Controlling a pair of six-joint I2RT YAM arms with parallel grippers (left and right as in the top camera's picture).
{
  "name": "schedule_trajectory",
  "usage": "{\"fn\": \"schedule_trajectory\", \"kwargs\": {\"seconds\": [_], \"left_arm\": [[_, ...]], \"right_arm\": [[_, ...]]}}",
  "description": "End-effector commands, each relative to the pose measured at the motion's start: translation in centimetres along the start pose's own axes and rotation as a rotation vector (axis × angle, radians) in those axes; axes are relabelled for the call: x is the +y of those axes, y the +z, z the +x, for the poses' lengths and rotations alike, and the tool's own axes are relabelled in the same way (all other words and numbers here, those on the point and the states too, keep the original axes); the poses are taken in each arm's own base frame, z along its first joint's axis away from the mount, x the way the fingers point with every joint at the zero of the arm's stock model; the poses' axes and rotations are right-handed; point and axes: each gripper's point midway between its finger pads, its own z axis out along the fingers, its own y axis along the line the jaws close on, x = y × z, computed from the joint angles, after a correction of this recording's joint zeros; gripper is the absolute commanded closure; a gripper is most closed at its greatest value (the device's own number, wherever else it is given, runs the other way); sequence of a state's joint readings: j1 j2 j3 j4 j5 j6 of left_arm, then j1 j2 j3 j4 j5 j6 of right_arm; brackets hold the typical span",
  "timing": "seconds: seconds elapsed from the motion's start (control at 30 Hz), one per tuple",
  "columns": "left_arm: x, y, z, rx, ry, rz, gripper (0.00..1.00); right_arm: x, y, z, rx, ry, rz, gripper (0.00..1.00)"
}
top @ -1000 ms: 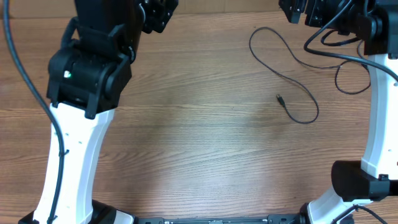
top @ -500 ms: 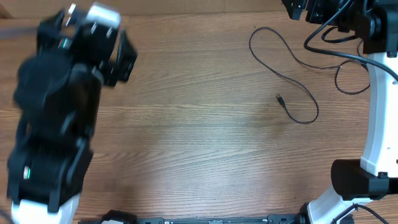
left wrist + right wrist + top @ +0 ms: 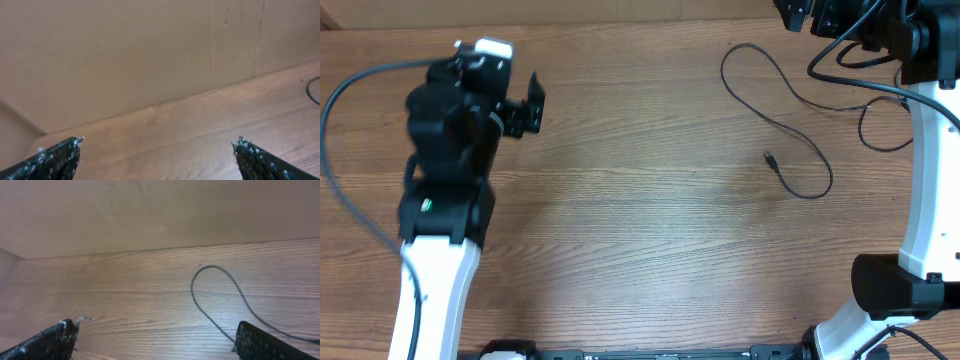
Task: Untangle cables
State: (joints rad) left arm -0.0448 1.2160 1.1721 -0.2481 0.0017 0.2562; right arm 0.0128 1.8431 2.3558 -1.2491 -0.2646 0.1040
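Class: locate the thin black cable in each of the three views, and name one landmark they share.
Overhead: the cable loops at upper right of the table.
Left wrist: a cable arc at the right edge.
Right wrist: cable loop right of centre.
Shared landmark: the tan wall behind the table.

Softly, evenly lit; shows a pale sheen across the mid worktop [image 3: 650, 215]; casts faint shadows; looks soft, grainy in both wrist views.

Table [image 3: 650, 230] matt grained wood; cable [image 3: 213, 267] smooth black plastic.
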Motion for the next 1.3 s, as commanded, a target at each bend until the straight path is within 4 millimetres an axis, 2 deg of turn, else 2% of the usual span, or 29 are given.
{"fn": "schedule_trajectory", "kwargs": {"seconds": [0.0,0.1,0.3,0.47,0.6,0.93,1.13,1.27], "left_arm": [[-1.0,2.2,0.9,0.012,-0.027,0.052,0.0],[-2.2,4.3,3.3,0.082,-0.03,0.096,0.0],[-3.6,6.4,7.0,0.194,-0.072,0.144,0.0],[-4.4,7.0,10.0,0.3,-0.077,0.168,0.0],[-4.9,6.8,12.0,0.375,-0.08,0.185,0.01],[-5.1,6.6,12.6,0.402,-0.082,0.19,0.01],[-5.1,6.6,12.7,0.403,-0.082,0.191,0.01],[-5.1,5.6,12.5,0.399,-0.075,0.184,0.0]], "right_arm": [[-1.7,0.3,-0.4,-0.018,-0.001,0.09,0.0],[-2.5,0.3,-0.8,-0.036,-0.004,0.138,0.0],[-3.1,0.4,-2.3,-0.088,-0.094,0.177,0.0],[-2.8,0.3,-3.9,-0.154,-0.118,0.168,0.0],[-2.6,0.2,-4.4,-0.175,-0.123,0.164,0.0],[-2.5,0.2,-4.6,-0.185,-0.105,0.157,0.0],[-0.4,0.1,-5.8,-0.23,-0.129,0.046,0.0],[1.1,0.0,-6.3,-0.254,-0.149,-0.038,0.0]]}}
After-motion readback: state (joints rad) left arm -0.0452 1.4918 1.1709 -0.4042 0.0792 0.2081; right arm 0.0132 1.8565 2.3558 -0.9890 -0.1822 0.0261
